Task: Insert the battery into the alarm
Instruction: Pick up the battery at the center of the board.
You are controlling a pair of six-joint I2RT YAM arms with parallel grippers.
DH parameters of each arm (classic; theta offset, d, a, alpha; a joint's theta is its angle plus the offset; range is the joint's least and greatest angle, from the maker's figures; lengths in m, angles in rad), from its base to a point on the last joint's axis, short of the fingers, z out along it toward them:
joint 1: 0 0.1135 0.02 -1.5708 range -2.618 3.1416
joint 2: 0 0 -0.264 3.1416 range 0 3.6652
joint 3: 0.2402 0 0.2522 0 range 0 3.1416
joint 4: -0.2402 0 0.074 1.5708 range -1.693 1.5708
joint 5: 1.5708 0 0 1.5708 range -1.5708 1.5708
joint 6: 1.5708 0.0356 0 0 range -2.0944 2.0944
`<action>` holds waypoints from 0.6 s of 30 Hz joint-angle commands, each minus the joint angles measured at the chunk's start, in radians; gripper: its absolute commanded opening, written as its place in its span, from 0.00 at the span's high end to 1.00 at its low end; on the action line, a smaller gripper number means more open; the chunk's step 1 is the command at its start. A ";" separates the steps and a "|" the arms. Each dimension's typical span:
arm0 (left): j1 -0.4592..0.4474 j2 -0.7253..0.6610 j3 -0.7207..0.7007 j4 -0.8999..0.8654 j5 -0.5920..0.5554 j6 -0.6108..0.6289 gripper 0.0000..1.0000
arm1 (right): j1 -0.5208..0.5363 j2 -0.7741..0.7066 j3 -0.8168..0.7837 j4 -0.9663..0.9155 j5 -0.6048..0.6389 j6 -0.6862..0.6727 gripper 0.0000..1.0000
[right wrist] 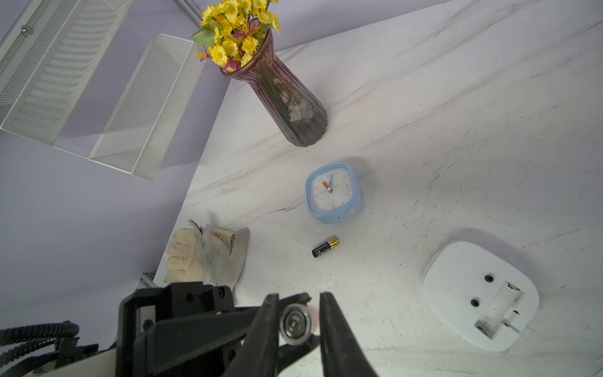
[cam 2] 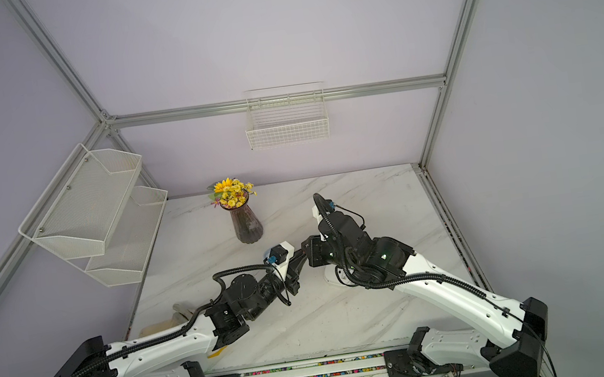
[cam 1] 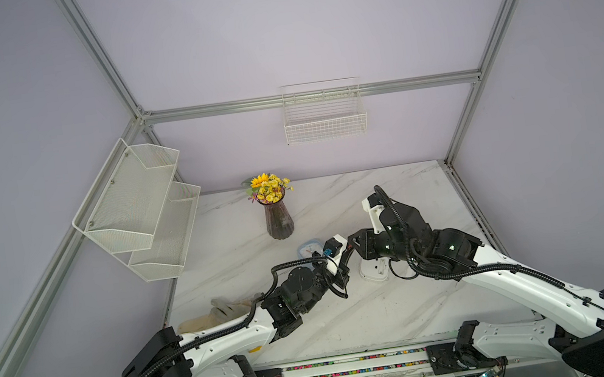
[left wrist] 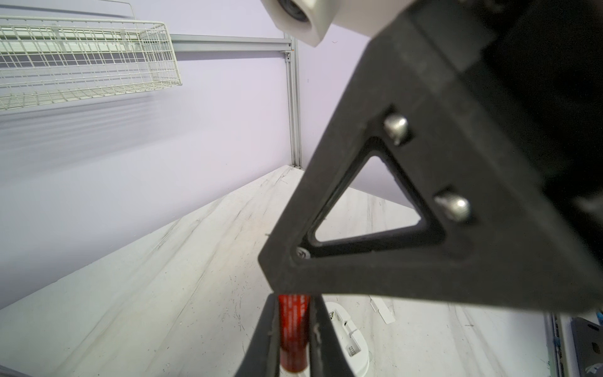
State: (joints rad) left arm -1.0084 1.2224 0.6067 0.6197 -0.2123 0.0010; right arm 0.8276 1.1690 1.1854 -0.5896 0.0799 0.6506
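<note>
A red battery (left wrist: 293, 333) is pinched between the fingers of my left gripper (left wrist: 293, 303), which is shut on it and holds it above the table. Its metal end (right wrist: 295, 323) sits between the fingers of my right gripper (right wrist: 298, 298); one finger is against it and a gap shows at the other. In both top views the two grippers meet tip to tip (cam 1: 348, 248) (cam 2: 299, 255). The white alarm (right wrist: 479, 295) lies back-up just below them, its battery compartment (right wrist: 499, 306) uncovered and empty.
A blue clock (right wrist: 332, 192) lies face up, with a black and gold battery (right wrist: 325, 247) beside it. A glove (right wrist: 208, 254) lies near the table's left edge. A vase of flowers (cam 1: 279, 220) stands behind. A small white lid (left wrist: 381, 308) lies near the alarm.
</note>
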 commanded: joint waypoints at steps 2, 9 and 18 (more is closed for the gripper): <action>-0.001 -0.020 0.022 0.056 0.005 -0.018 1.00 | 0.005 0.012 -0.016 0.024 0.001 0.007 0.80; -0.001 -0.014 0.033 0.043 -0.019 -0.067 0.96 | 0.005 0.023 -0.023 0.020 0.036 0.007 0.91; -0.002 -0.069 -0.019 -0.115 -0.064 -0.321 0.20 | -0.078 0.044 -0.146 0.049 0.131 0.010 0.93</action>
State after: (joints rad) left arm -1.0084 1.1950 0.5980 0.5278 -0.2577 -0.1955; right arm 0.7975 1.1900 1.0901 -0.5552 0.1699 0.6510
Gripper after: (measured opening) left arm 0.797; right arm 0.168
